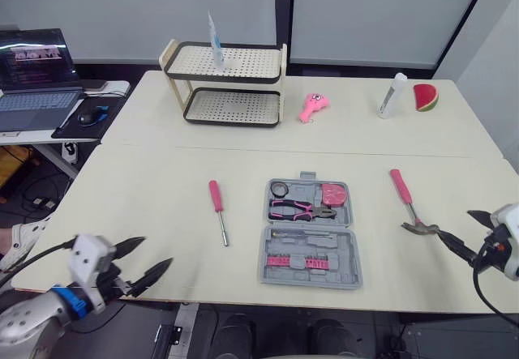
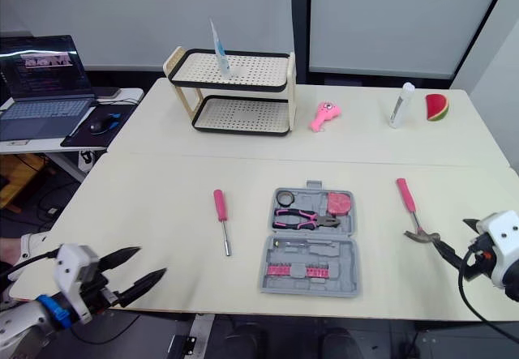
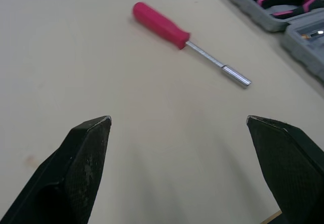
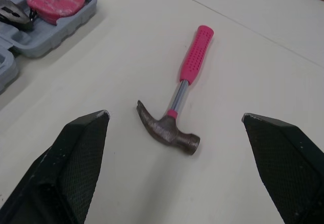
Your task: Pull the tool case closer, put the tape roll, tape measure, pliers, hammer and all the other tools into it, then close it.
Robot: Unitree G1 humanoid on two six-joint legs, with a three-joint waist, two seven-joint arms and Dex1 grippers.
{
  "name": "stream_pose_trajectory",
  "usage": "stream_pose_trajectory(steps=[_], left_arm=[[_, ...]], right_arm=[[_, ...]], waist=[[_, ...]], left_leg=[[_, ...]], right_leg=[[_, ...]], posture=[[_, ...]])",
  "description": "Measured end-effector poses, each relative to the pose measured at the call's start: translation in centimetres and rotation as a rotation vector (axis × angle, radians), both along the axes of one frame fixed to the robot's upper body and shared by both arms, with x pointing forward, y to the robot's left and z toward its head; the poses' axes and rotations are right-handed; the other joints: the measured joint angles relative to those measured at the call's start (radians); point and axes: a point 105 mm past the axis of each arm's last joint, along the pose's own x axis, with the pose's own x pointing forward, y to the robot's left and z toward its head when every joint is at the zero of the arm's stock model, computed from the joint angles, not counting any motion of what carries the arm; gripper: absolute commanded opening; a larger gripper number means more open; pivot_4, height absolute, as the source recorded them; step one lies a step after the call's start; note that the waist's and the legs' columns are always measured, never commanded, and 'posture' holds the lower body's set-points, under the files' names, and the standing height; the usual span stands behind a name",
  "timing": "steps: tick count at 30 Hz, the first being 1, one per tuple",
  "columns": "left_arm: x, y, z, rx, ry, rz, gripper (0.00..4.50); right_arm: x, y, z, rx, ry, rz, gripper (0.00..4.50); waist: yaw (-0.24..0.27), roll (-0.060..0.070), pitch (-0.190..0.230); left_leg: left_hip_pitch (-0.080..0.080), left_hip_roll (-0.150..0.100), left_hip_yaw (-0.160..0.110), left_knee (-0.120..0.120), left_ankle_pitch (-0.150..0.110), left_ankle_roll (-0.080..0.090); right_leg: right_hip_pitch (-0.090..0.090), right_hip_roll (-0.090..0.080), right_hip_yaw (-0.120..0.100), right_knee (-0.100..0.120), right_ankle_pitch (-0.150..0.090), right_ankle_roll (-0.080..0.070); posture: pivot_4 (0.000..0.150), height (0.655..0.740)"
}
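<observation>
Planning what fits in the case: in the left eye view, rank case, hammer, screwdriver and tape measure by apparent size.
1. case
2. hammer and screwdriver: about equally long, so not ranked against each other
3. tape measure

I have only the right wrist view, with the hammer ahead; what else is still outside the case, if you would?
Observer: A pink screwdriver lies left of the open tool case, apart from it.
Operator: Where is the left gripper?
Observer: The left gripper hovers open over the table's near edge, short of the screwdriver.
Operator: Is the tape roll packed?
Observer: Yes, the tape roll sits in the case's far left corner.
</observation>
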Motion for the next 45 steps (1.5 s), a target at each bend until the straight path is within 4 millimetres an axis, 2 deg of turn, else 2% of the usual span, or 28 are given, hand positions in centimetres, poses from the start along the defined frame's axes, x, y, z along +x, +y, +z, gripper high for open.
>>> stream_pose_trajectory(steps=[3,6,10,11,13,14,15,21,25,31,37,45], left_arm=[[1.5,-3.6,2.3,0.028,-0.065,-0.244,4.45],[3.3,-7.7,6.0,0.009,-0.170,-0.458,4.45],[3.5,-10.6,8.4,-0.013,-0.192,-0.622,4.45],[3.5,-11.4,8.7,-0.026,-0.176,-0.666,4.50],[3.2,-12.6,9.3,-0.036,-0.158,-0.739,4.50],[3.1,-13.0,9.5,-0.037,-0.156,-0.764,4.50],[3.0,-13.2,9.6,-0.036,-0.149,-0.778,4.50],[2.7,-14.8,9.5,-0.063,-0.113,-0.850,4.50],[2.6,-15.1,9.1,-0.062,-0.100,-0.862,4.50],[2.1,-15.3,8.7,-0.064,-0.095,-0.870,4.50],[1.9,-15.3,8.4,-0.062,-0.098,-0.855,4.50],[2.2,-15.5,8.7,-0.059,-0.111,-0.842,4.50]], right_arm=[[1.3,0.3,0.1,0.006,0.053,-0.004,4.50],[2.8,0.8,-0.1,0.023,0.088,-0.036,4.50],[3.8,0.9,-0.7,-0.005,0.127,-0.067,4.50],[4.2,0.9,-1.0,-0.004,0.144,-0.077,4.20],[5.0,1.0,-1.2,-0.004,0.160,-0.092,3.92],[5.3,1.0,-1.2,-0.009,0.166,-0.099,3.59],[5.4,1.0,-1.4,-0.008,0.177,-0.108,3.27],[7.9,2.0,-2.3,-0.015,0.219,-0.132,3.27],[9.3,2.7,-2.9,0.026,0.250,-0.157,3.27],[10.0,2.4,-4.3,0.020,0.307,-0.199,3.27],[9.9,2.6,-5.8,0.039,0.345,-0.214,2.10],[10.2,2.3,-5.9,0.013,0.318,-0.231,1.02]], waist=[[0.001,0.000,0.000],[-0.001,0.000,0.000],[-0.007,0.001,0.001],[-0.012,0.001,0.001],[-0.020,0.001,0.001],[-0.023,0.001,0.001],[-0.023,0.001,0.001],[-0.027,0.001,0.001],[-0.026,0.001,0.001],[-0.023,0.001,0.001],[-0.025,0.001,0.001],[-0.024,0.001,0.001]], left_leg=[[0.000,0.000,0.000,0.000,0.000,0.000],[0.000,0.000,0.000,0.000,0.000,0.000],[-0.002,0.000,0.001,0.000,0.000,0.000],[-0.004,0.000,0.001,0.000,0.000,0.000],[-0.008,0.000,0.001,0.001,0.000,0.000],[-0.008,0.000,0.001,0.001,0.000,0.000],[-0.008,0.000,0.001,0.001,0.000,0.000],[-0.010,0.000,0.001,0.001,0.000,0.000],[-0.011,0.000,0.000,0.002,0.000,0.000],[-0.012,-0.001,0.000,0.003,0.000,0.000],[-0.012,0.000,0.000,0.003,0.000,0.000],[-0.012,0.000,0.000,0.003,0.000,0.000]], right_leg=[[0.000,0.001,0.000,0.000,0.000,0.000],[0.000,0.002,0.000,0.000,0.000,0.000],[-0.002,0.003,-0.001,0.000,0.000,0.000],[-0.003,0.003,-0.001,0.000,0.000,0.000],[-0.007,0.003,-0.001,0.002,0.000,0.000],[-0.008,0.003,-0.001,0.002,0.000,0.000],[-0.008,0.003,-0.001,0.002,0.000,0.000],[-0.010,0.004,-0.001,0.002,0.000,0.000],[-0.010,0.004,-0.001,0.002,0.000,0.000],[-0.011,0.003,-0.001,0.001,0.000,0.000],[-0.011,0.003,-0.001,0.002,0.000,0.000],[-0.011,0.003,-0.002,0.002,0.000,0.000]], posture=[[0.150,0.7290],[0.150,0.7290],[0.150,0.7290],[0.150,0.7290],[0.150,0.7290],[0.150,0.7290],[0.150,0.7290],[0.150,0.7290],[0.150,0.7290],[0.150,0.7290],[0.150,0.7290],[0.150,0.7290]])
